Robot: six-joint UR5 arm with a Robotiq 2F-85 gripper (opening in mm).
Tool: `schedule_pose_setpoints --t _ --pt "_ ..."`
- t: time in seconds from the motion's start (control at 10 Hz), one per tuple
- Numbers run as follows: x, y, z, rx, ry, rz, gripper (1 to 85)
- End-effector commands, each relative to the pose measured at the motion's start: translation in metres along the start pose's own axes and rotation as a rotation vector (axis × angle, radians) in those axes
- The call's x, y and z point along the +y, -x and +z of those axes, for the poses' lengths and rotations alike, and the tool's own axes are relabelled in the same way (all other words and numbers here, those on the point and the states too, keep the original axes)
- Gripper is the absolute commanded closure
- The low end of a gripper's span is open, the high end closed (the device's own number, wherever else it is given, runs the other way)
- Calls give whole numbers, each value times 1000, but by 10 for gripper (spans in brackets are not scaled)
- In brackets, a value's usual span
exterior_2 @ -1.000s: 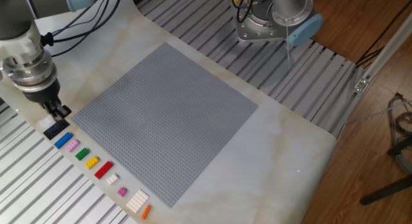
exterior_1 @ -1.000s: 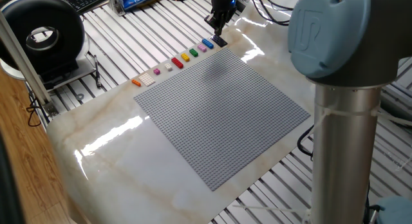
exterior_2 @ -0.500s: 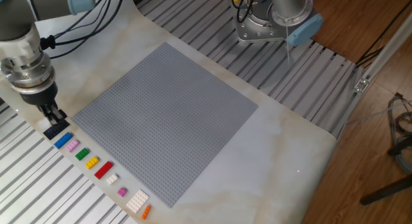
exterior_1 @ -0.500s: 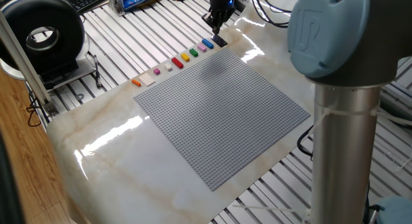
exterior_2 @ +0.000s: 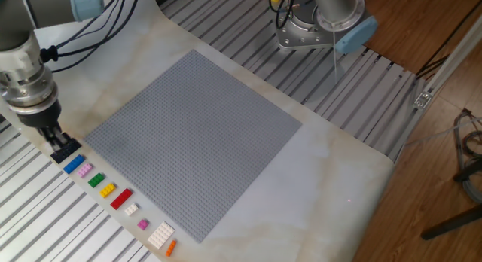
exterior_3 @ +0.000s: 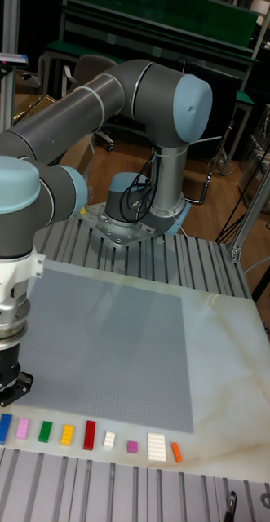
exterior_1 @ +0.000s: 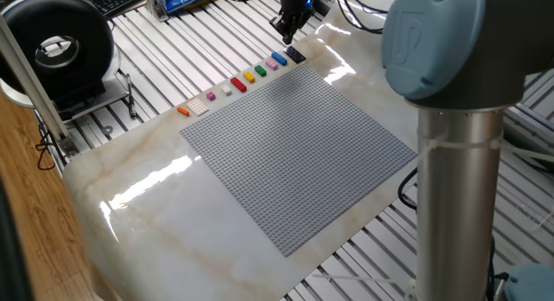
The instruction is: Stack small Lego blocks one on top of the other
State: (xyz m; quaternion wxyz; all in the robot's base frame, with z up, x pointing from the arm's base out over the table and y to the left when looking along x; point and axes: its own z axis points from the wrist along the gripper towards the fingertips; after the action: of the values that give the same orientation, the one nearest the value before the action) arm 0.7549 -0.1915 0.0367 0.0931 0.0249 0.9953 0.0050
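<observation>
Small Lego blocks are lying in a single row on the marble surface (exterior_2: 346,179), just beside one edge of the grey baseplate (exterior_2: 196,141), none stacked. Order, counting away from the pincer: dark block (exterior_2: 67,150), blue block (exterior_2: 74,165), pink block (exterior_2: 84,171), green block (exterior_2: 96,181), yellow block (exterior_2: 108,190), red block (exterior_2: 120,199), small white block (exterior_2: 131,209), small pink block (exterior_2: 143,224), larger white block (exterior_2: 160,235), orange block (exterior_2: 170,248). Blocks are sitting close together but apart from one another.

Same row is showing in the one fixed view: blue (exterior_1: 279,59), pink (exterior_1: 271,65), green (exterior_1: 260,71), yellow (exterior_1: 249,76), red (exterior_1: 238,84), orange (exterior_1: 183,111), with the dark one (exterior_1: 295,54) at the pincer end.

Pincer (exterior_2: 56,138) is hanging at the dark end of the row, tips right at or just above the dark block; contact is not readable. In the one fixed view the pincer (exterior_1: 284,33) is sitting just above and slightly off that block. In the tall fixed view the pincer (exterior_3: 4,390) is sitting up and left of the blue block (exterior_3: 3,428), and the dark block is hidden there. The fingers are together.

The arm's base is mounted on the slatted metal bed (exterior_2: 376,74), well apart from the pincer, on the far side of the baseplate.
</observation>
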Motion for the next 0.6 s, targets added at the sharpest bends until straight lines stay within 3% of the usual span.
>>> schedule_pose_setpoints --t 0.0,0.1,0.2,0.3,0.5 --pt "-9 2 6 7 -11 38 847" --pt "-16 -10 5 51 -31 33 847" --pt "-21 -12 6 60 -42 19 827" --pt "-21 -9 6 56 -33 -1 750" --pt "-23 -11 6 60 -26 -26 697"
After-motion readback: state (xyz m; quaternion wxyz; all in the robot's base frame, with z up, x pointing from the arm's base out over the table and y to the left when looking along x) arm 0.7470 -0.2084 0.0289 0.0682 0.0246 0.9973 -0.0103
